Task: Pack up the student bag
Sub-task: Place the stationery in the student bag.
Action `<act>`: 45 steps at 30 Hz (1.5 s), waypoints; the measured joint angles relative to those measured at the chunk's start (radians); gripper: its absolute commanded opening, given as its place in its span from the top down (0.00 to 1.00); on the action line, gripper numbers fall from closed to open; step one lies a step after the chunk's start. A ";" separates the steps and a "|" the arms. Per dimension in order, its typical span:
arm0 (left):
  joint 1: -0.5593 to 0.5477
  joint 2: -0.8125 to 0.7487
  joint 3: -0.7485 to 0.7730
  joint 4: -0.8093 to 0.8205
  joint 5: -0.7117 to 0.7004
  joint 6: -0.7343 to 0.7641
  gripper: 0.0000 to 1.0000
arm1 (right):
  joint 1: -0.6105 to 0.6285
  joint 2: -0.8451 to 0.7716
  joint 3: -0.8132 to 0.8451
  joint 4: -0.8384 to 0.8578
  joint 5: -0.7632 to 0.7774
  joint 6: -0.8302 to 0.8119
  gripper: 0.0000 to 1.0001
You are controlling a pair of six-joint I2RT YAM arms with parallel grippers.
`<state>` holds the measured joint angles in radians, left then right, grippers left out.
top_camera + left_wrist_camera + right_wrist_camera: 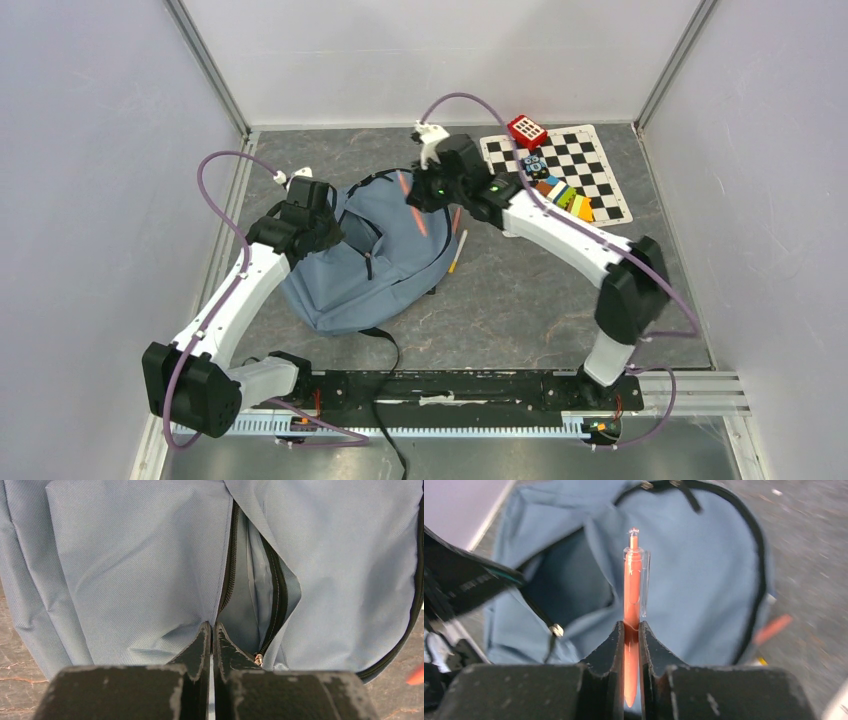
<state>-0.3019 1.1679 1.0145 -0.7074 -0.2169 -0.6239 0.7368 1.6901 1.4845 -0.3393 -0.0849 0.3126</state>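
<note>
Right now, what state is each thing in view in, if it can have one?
student bag: lying on the table, one zip open.
left pincer: shut on the bag's fabric at that opening.
right pincer: shut on the orange pen.
orange pen: held over the bag, not inside.
second orange pen: loose on the table beside the bag.

The student bag (350, 285) is blue-grey, the pen (632, 580) orange, the mat (603, 183) checkered.
</note>
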 measured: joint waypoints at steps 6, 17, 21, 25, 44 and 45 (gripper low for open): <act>0.004 -0.002 -0.004 0.009 0.017 0.000 0.98 | 0.068 0.211 0.127 0.135 -0.098 0.109 1.00; 0.004 -0.017 -0.023 0.023 0.021 -0.001 0.98 | 0.093 0.414 0.247 0.251 -0.125 0.216 1.00; 0.004 -0.017 -0.023 0.026 0.029 -0.001 0.98 | 0.093 0.441 0.304 0.283 -0.124 0.239 1.00; 0.005 -0.017 -0.023 0.026 0.032 -0.001 0.98 | 0.099 0.441 0.306 0.293 -0.125 0.246 1.00; 0.006 -0.027 -0.023 0.026 0.031 -0.001 0.98 | 0.167 0.439 0.185 0.218 -0.190 0.288 1.00; 0.006 -0.028 -0.023 0.026 0.031 -0.001 0.98 | 0.166 0.439 0.185 0.215 -0.190 0.288 1.00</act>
<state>-0.2958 1.1397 0.9916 -0.6815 -0.1856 -0.6250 0.9031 2.1296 1.6699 -0.1246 -0.2749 0.6006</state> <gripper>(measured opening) 0.033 0.145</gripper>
